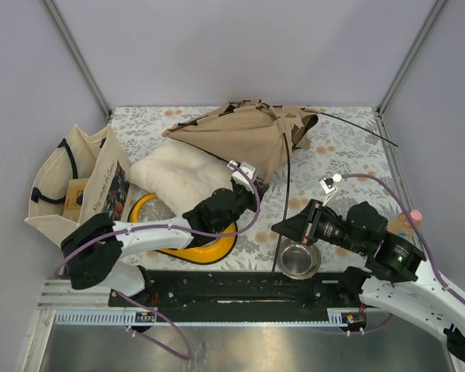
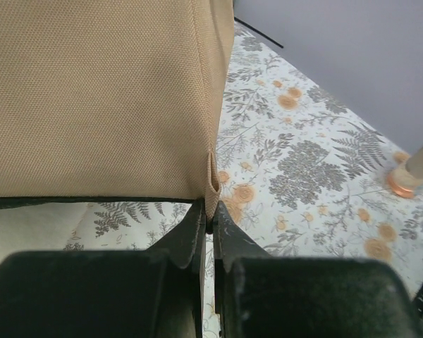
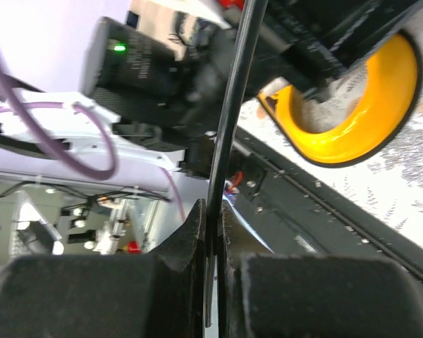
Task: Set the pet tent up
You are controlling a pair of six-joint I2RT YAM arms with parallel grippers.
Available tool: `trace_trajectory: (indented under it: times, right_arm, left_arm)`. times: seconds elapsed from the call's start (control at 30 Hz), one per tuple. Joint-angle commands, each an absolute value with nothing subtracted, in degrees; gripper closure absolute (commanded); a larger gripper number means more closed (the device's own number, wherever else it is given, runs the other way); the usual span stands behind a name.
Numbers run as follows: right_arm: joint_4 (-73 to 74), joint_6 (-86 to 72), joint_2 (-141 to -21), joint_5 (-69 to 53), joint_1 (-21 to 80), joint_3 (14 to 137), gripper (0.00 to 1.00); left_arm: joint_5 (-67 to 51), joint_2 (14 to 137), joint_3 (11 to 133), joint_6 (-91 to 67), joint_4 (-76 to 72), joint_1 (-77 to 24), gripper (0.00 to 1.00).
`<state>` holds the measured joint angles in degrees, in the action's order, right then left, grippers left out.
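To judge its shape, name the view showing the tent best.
Top external: the whole collapsed tent shows. Left wrist shows only a canvas corner pinched in the left pincer; right wrist only a black pole in the right pincer.

pet tent [image 2: 92,91]: matt woven canvas | bowl [image 1: 305,264]: shiny metal | cushion [image 1: 180,180]: fluffy

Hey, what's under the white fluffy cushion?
A yellow ring pokes out at the near edge of the white cushion; the rest of it is hidden by that cushion and the left arm.
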<state>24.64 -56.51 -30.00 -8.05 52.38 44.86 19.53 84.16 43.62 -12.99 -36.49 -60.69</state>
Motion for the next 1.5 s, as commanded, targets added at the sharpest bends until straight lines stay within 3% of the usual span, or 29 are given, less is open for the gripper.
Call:
trace_trajectory:
  times: [0.0, 0.27, 0.57, 1.47]
  right_arm:
    - [16.88, -45.45, -31.55, 2.54, 52.29, 44.21, 1.00]
    - [8.54, -40.08, -32.43, 9.49, 52.29, 42.37, 1.00]
    - [-9.21, -41.40, -36.91, 8.35, 52.29, 39.20, 1.00]
    - [-20.65, -32.61, -45.79, 17.40, 52.38, 46.84, 1.00]
  left_arm:
    - [12.31, 78.93, 43.33, -14.24, -29.90, -61.87, 1.00]
    - [8.88, 72.78, 38.33, -15.82, -24.44, -63.46, 1.00]
    - [8.61, 70.84, 34.19, -19.60, -22.06, -68.29, 1.00]
    - [19.86, 57.92, 21.80, -30.50, -14.41, -79.10, 1.00]
